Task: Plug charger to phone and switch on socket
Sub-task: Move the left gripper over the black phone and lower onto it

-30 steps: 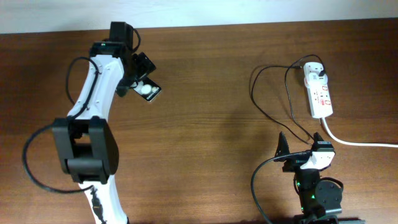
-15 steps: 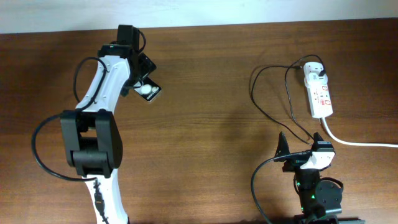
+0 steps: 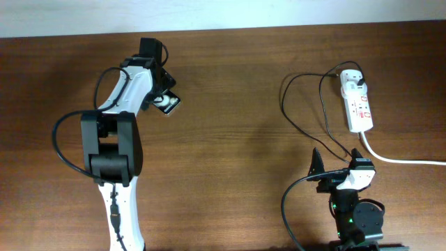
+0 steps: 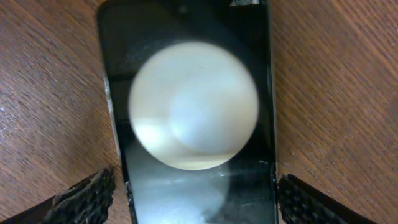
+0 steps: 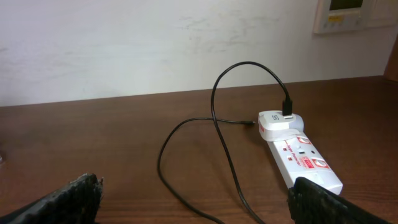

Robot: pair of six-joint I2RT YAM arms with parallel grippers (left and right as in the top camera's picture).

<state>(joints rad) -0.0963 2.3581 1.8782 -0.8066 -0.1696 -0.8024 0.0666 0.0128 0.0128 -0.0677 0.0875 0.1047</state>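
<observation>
The phone [image 4: 193,174] lies back up on the wood and fills the left wrist view, with a large white disc [image 4: 193,106] on it. My left gripper [image 4: 194,190] is open and straddles the phone, one fingertip [image 4: 87,199] close beside each long edge. In the overhead view the left gripper [image 3: 160,96] covers most of the phone [image 3: 171,104] at the far left. The socket [image 3: 357,104] lies at the far right, and the black charger [image 3: 300,122] loops from its adapter [image 5: 277,122]. My right gripper [image 5: 199,202] is open and holds nothing, short of the cable [image 5: 217,134] and socket [image 5: 301,158].
A thick white cord [image 3: 397,159] runs from the socket off the right edge. The cable's loops lie between the right gripper [image 3: 336,169] and the socket. A pale wall stands behind the table's far edge.
The left arm has come down over the phone, and its fingers have drawn slightly closer together. The right arm, socket and cable have not moved.
</observation>
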